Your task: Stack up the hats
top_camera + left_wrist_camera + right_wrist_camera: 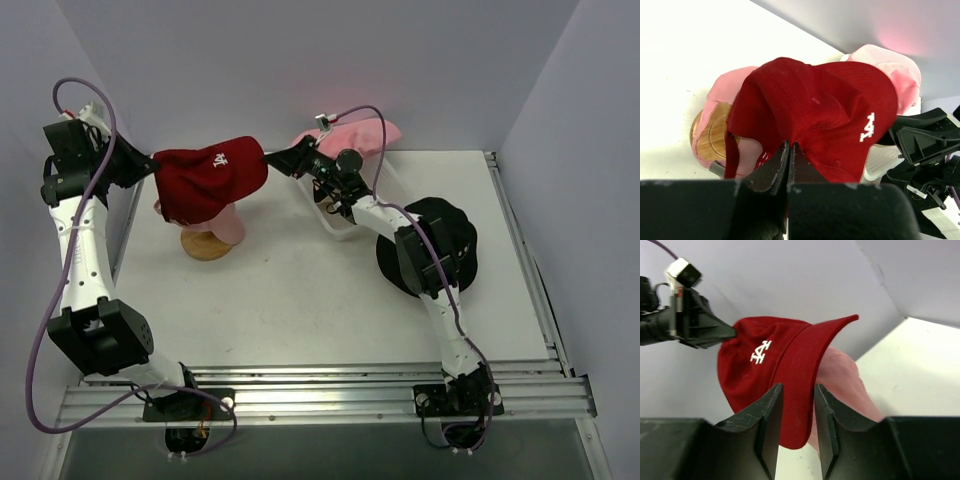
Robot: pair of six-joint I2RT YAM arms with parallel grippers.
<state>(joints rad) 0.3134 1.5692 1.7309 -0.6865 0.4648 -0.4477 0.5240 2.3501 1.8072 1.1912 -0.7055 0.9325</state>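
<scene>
Red cap [212, 180], white emblem, over pink hat [722, 90]. My left claw [789, 146] clenched on its fabric; right claw [796, 391] released, brim between jaws.

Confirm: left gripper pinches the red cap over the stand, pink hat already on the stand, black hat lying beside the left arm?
One point is wrong: the black hat lies by the right arm, not the left, as the top external view shows. The left gripper does pinch the red cap over the stand, which already wears a pink hat.

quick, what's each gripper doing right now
left gripper: closed, pinching the red cap
right gripper: open, jaws either side of the cap's edge
</scene>
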